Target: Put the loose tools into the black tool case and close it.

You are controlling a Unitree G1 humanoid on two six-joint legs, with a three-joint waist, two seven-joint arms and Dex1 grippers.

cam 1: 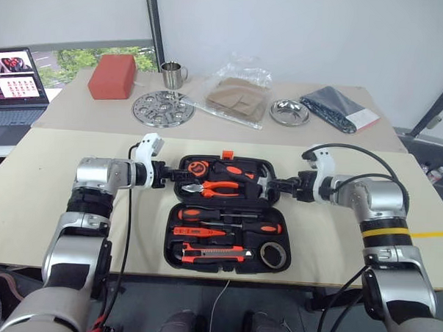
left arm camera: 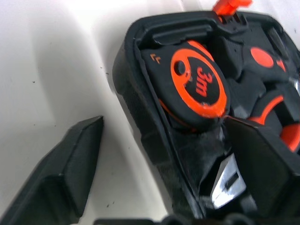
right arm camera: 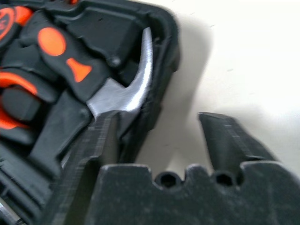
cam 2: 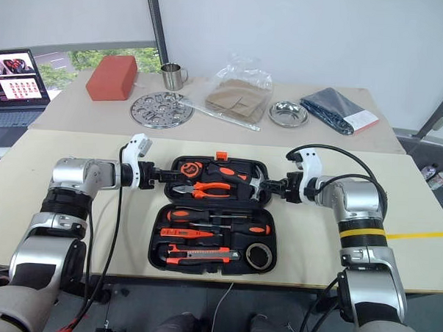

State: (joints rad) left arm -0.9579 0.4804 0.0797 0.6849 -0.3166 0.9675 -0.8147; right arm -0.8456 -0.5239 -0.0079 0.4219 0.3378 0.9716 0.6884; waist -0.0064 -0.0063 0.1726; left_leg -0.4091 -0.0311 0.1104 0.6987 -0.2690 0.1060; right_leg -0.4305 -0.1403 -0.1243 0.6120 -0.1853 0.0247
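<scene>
A: Left gripper [cam 1: 170,174], where does it stand?
B: At the left wall of the black tool case [cam 1: 175,254]'s far half. Fingers parted, straddling that wall: one finger [left arm camera: 61,173] outside over bare table [cam 1: 29,202], the other inside beside the tape measure [left arm camera: 192,84]. Nothing is clamped.
A: The case itself?
B: Lying open at the near table edge, long axis left to right, orange latch [cam 1: 227,154] on the far rim. Bare table flanks both sides.
A: Contents of the near half?
B: Three screwdrivers [cam 1: 226,226] lying left to right, one utility knife [cam 1: 212,252], one tape roll [cam 1: 276,254].
A: Right gripper [cam 1: 274,186]?
B: Fingers apart, straddling the right wall by the hammer [right arm camera: 126,93] head, gripping nothing.
</scene>
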